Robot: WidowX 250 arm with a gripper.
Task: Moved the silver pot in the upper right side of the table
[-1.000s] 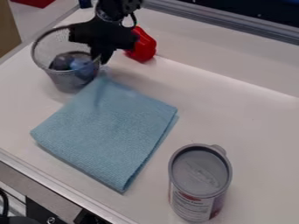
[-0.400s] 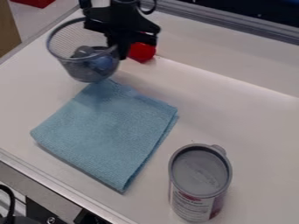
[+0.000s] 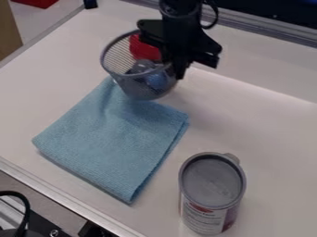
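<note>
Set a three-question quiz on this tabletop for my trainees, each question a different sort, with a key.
1. Fill in: the folded cloth is ____ in colour.
2. Choose: what does the pincer grip? a) the red object b) the mesh pot c) the cloth
3. True or false: the can stands upright on the table.
Key: 1 blue; 2 b; 3 true.
</note>
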